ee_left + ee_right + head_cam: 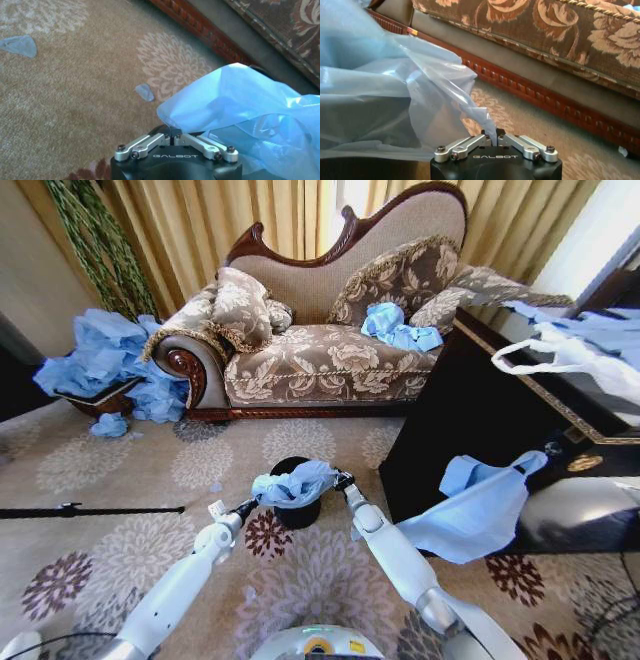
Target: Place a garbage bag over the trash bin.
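Observation:
The small black trash bin [298, 514] stands on the patterned carpet in front of me. The light-blue garbage bag [294, 483] lies bunched over its top, stretched between my two grippers. On the bin's left side my left gripper [247, 506] is shut on the bag's edge. My right gripper [343, 478] is shut on the opposite edge at the bin's right side. In the left wrist view the left gripper [173, 135] pinches a corner of the bag [235, 105]. The right gripper [495, 134] holds a thin fold of the bag [380, 93] in the right wrist view, with the bin's dark wall [370, 168] below.
An ornate sofa [320, 360] stands behind the bin, with a blue bag [395, 328] on its seat. More blue bags [105, 360] are piled at its left end. A dark table [480, 430] at the right carries a white handled bag [570, 355] and a hanging blue bag [475, 510].

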